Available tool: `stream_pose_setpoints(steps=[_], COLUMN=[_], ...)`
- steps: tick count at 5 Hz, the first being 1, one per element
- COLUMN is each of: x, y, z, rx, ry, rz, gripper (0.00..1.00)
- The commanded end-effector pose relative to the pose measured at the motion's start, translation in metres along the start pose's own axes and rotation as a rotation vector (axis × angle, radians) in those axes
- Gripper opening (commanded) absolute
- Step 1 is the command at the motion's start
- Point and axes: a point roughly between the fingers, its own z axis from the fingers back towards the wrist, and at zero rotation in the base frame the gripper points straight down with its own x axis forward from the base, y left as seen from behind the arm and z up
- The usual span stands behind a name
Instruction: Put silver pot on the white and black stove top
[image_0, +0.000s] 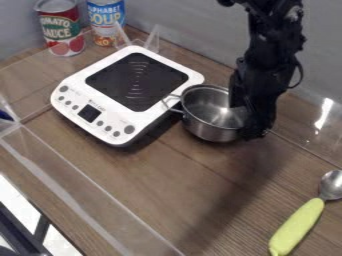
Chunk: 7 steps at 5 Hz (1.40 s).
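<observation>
The silver pot (207, 112) is held slightly tilted in my gripper, its left handle touching the right edge of the white and black stove top (94, 108). Nothing rests on the stove's black cooking surface. My gripper (251, 126) points steeply down at the pot's right rim. Its dark fingers are low against the pot wall, apparently one on each side of it. The jaws are closed on the pot, and the fingertips are partly hidden behind the pot and in their own shadow.
Two food cans (59, 28) (107, 20) stand at the back left behind the stove. A silver spoon (327, 184) with a thick yellow-green handle lies at the front right. A clear plastic wall (80, 190) runs along the table's front left edge.
</observation>
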Motion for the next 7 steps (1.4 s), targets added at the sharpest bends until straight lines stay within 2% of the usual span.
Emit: stream_pose_setpoints(steps=[1,7], x=[0.005,0.002], y=[0.018,0.041], z=[0.007,0.003], rx=[0.023,0.009], ry=[-0.024,0.029], rz=[0.017,0.061], gripper=[1.0,1.0])
